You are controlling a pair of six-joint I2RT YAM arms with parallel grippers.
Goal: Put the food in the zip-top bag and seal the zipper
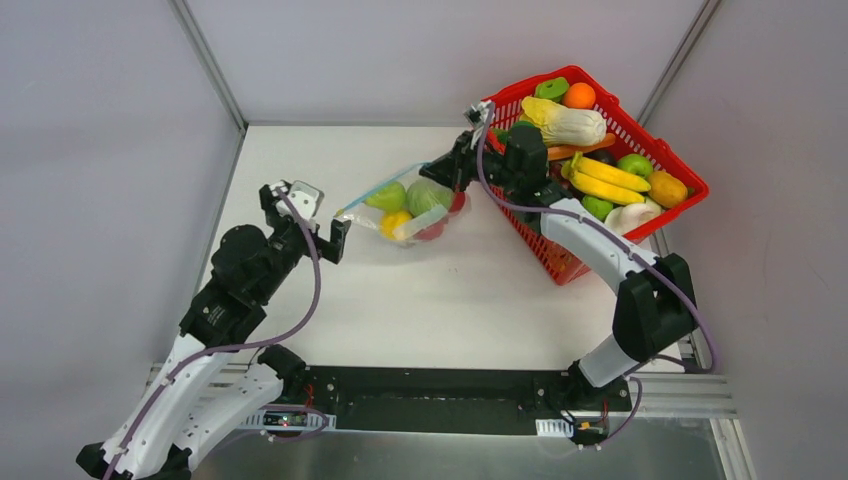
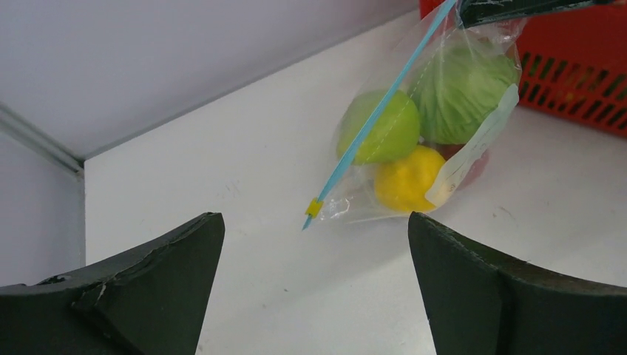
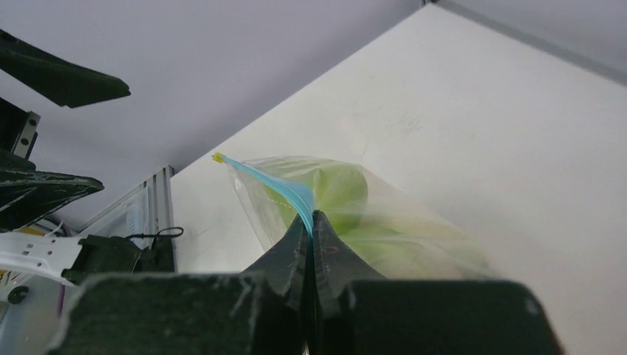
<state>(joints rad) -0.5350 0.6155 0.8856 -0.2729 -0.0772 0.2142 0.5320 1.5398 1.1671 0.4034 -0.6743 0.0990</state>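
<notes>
Visibly, the clear zip-top bag (image 2: 342, 208) bulges with green and yellow food (image 2: 462, 92).

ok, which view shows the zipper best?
Left wrist: the zipper runs nearly full length, sharp and unobstructed. Top shows only a faint thin line. Right wrist shows a short foreshortened stretch, pinched in the right claw.

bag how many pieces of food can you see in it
4. A pale green fruit by the zipper, a cabbage beside it, a lemon next to them, and something red mostly hidden behind. More may be hidden.
</notes>
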